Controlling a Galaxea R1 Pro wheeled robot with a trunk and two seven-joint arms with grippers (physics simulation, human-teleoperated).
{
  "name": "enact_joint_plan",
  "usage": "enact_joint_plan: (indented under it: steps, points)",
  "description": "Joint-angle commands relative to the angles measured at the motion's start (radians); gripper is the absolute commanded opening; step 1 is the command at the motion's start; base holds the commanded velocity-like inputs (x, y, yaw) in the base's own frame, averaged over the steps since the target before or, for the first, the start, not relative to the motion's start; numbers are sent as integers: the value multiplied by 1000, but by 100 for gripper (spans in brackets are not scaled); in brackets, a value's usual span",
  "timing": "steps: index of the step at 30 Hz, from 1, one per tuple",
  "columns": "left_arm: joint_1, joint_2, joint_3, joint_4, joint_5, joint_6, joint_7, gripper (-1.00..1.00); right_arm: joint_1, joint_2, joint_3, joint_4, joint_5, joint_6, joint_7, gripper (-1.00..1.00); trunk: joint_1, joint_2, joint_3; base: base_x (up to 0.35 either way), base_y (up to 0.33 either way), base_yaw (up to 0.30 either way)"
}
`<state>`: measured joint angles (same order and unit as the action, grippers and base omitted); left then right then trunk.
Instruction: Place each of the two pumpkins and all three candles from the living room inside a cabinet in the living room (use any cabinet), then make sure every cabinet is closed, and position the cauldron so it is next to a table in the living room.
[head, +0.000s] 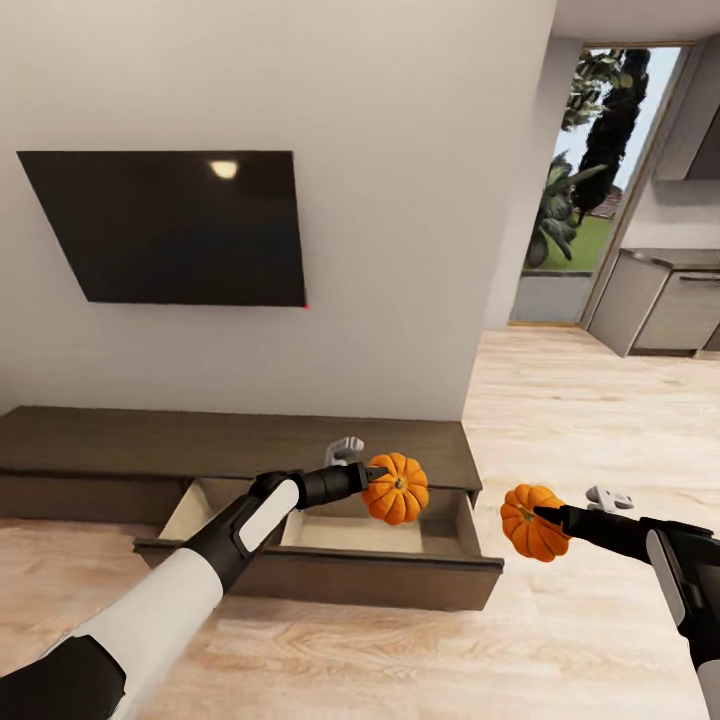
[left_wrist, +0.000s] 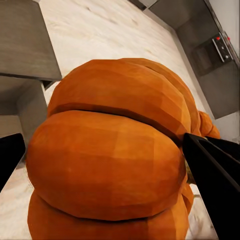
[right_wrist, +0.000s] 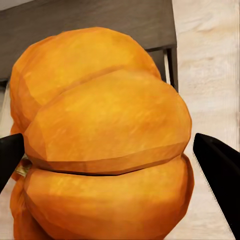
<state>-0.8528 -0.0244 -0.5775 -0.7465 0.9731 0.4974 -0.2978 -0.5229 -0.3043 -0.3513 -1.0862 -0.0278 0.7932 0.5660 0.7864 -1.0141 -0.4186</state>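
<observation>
Two orange ribbed pumpkins are held in the air. My left gripper (head: 385, 480) is shut on one pumpkin (head: 397, 488) (left_wrist: 110, 160), which hangs over the right part of the cabinet's open drawer (head: 330, 535). To the right of the drawer, above the wooden floor, my right gripper (head: 545, 515) is shut on the other pumpkin (head: 530, 524) (right_wrist: 105, 150). The long, low dark brown cabinet (head: 120, 440) stands against the wall below a TV. In each wrist view black fingers (left_wrist: 212, 165) (right_wrist: 220, 170) flank a pumpkin. Candles, cauldron and table are out of view.
A black TV (head: 170, 225) hangs on the white wall above the cabinet. The pulled-out drawer juts onto the light wood floor (head: 560, 400). At the right, a doorway leads past grey kitchen units (head: 660, 305) to a window with plants.
</observation>
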Motion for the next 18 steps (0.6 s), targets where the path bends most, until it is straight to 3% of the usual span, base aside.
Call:
enact_joint_plan:
  steps: [1,18]
  points:
    - [0,0,1,-1,6,1,-1,-100,0,0,0,0,-7,1,0,-100,0,0,0,337,0,-155]
    - [0,1,1,-1,6,0,-1,-100,0,1,1,0,-4,1,0,-100,0,0,1,337,0,-16]
